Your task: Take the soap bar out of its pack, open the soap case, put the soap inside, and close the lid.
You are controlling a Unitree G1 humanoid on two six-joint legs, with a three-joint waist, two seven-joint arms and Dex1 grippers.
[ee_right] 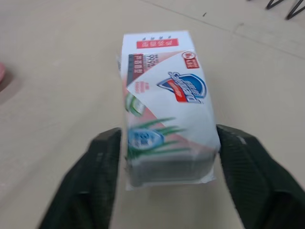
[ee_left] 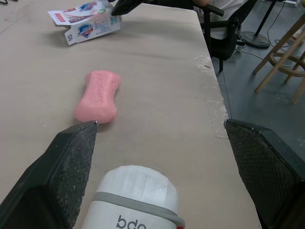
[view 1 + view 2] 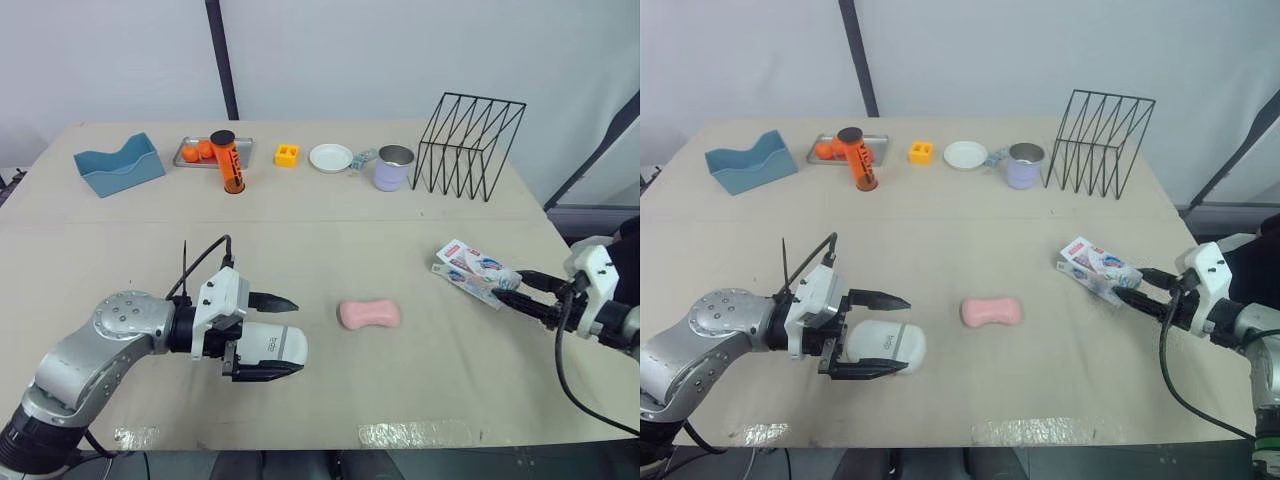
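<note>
Left wrist view shows the white soap case [image 2: 136,193] lying between the two fingers of my left pincer [image 3: 297,336], which stands wide open with one finger on either side and no clamp on it. The case is rounded, with a grey band around it and dark lettering below the band, and it rests on the counter [image 3: 300,230] near the front edge. Just beyond the fingertips, apart from them, the soap bar [image 3: 369,314] lies bare and flat on the counter. It is pink, pinched at the waist, with lettering pressed into its top. It sits between my two pincers, closer to the left one. Over on my right, the right pincer [image 1: 167,133] is opening around one end of the pack [image 1: 164,95], a black finger on each side. The pack is white with a red strip at the far end, a blue shield emblem and green leaves
</note>
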